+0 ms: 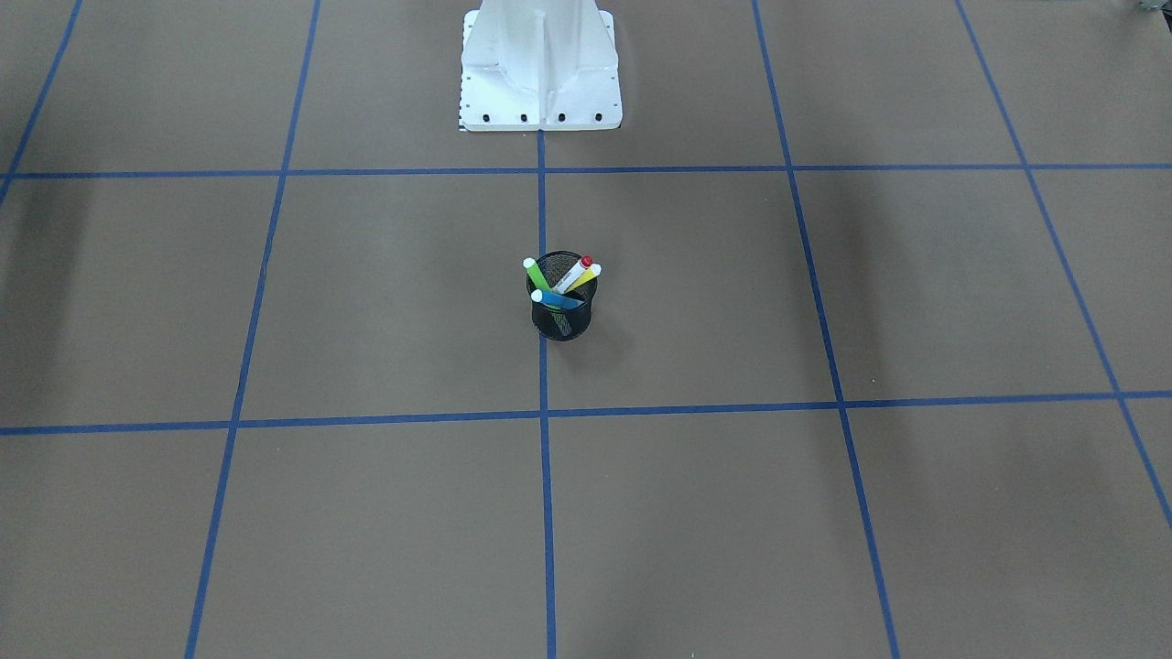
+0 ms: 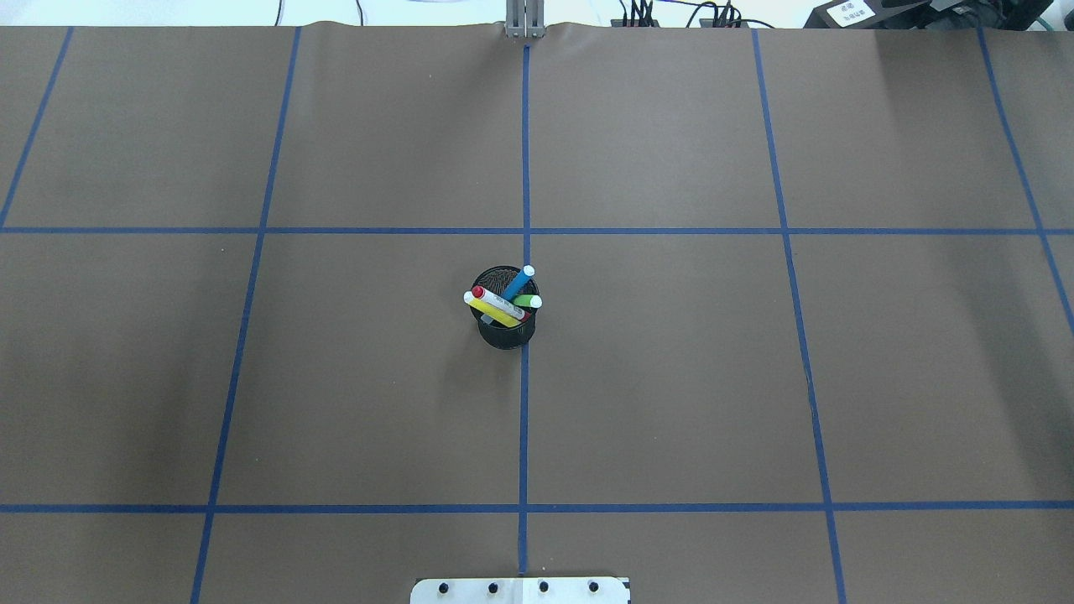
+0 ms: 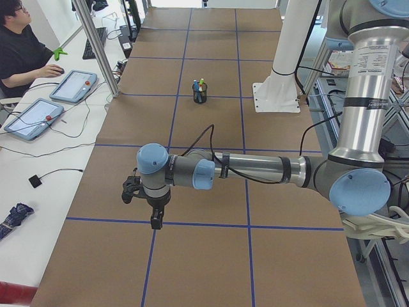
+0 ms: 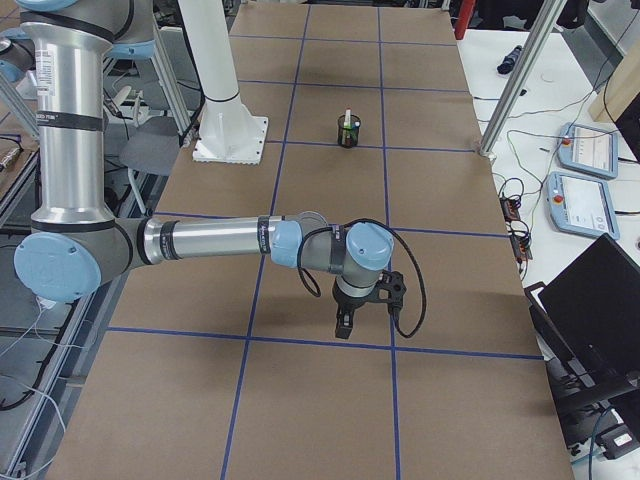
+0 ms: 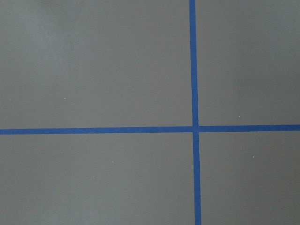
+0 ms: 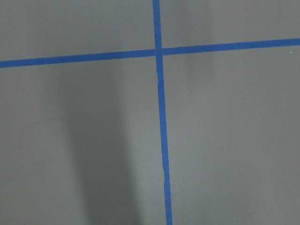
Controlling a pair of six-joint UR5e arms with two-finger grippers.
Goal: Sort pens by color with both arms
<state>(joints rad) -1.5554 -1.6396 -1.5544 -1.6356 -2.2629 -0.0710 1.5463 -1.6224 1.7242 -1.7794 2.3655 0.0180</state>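
Left arm (image 3: 255,168) hovers; pens (image 1: 559,298) stand in cup (image 1: 561,323)

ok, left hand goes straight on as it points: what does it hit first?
The left hand points down, so probably the bare table, near a blue tape crossing. Its wrist view shows nothing else in the way.

Brown table (image 2: 671,377), blue tape grid (image 2: 525,168), black mesh cup (image 2: 507,333) at centre, white pedestal base (image 1: 540,82)
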